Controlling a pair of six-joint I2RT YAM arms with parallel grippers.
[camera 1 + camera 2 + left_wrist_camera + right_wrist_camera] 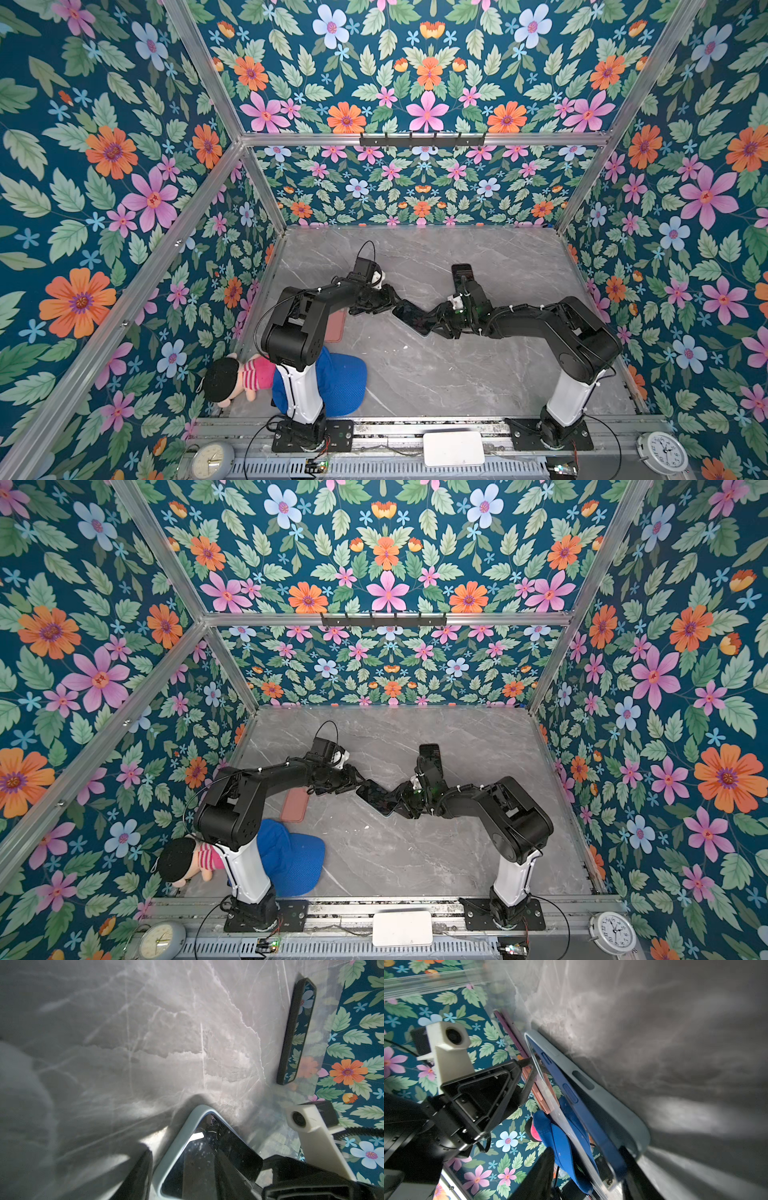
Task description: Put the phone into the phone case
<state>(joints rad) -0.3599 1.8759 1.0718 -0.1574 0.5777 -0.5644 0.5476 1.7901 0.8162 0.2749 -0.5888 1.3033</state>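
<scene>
I see wide bare surface (436,374) in front, my left arm (324,297) and right arm (523,318) bar the middle, blue cap (345,386) and doll (232,378) fill the near left corner, pink case (294,806) just past the cap, dark phone (463,272) behind my right arm

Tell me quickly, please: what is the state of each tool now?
Left tool: open around the phone, which sits in the pale phone case.
Right tool: jaws straddle the phone; whether it grips cannot be told.
</scene>
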